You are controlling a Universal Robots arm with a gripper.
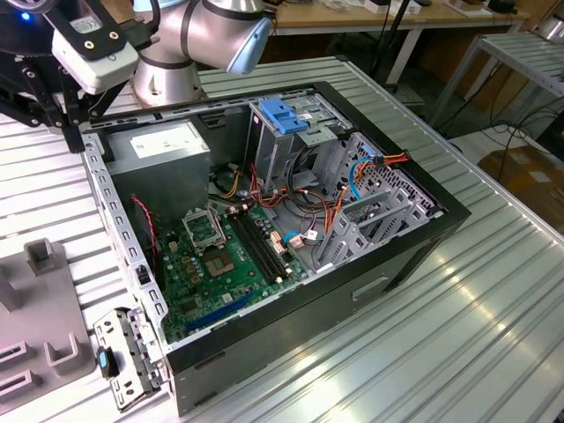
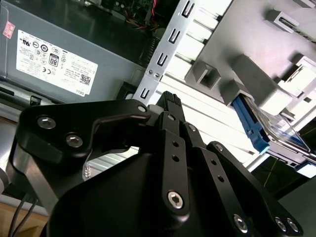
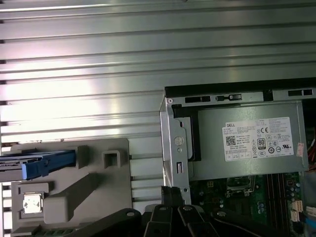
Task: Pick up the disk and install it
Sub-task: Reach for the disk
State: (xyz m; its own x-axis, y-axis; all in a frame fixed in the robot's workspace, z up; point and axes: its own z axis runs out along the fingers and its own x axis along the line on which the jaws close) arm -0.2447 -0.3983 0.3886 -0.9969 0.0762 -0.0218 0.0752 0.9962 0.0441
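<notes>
the tool (image 2: 167,101) is closed with nothing between its jaws. it hangs above the side wall of the open computer case (image 1: 388,256), close to the grey power box (image 3: 247,148) in the case's corner. the disk (image 3: 47,165) lies outside the case, slotted in a grey holder (image 3: 94,192) on the ribbed worktop (image 3: 148,49), well apart from the tool. a strip of bare worktop separates holder and case. inside the case sit a green circuit board (image 1: 220,264) and a metal cage with a blue top (image 1: 284,119).
</notes>
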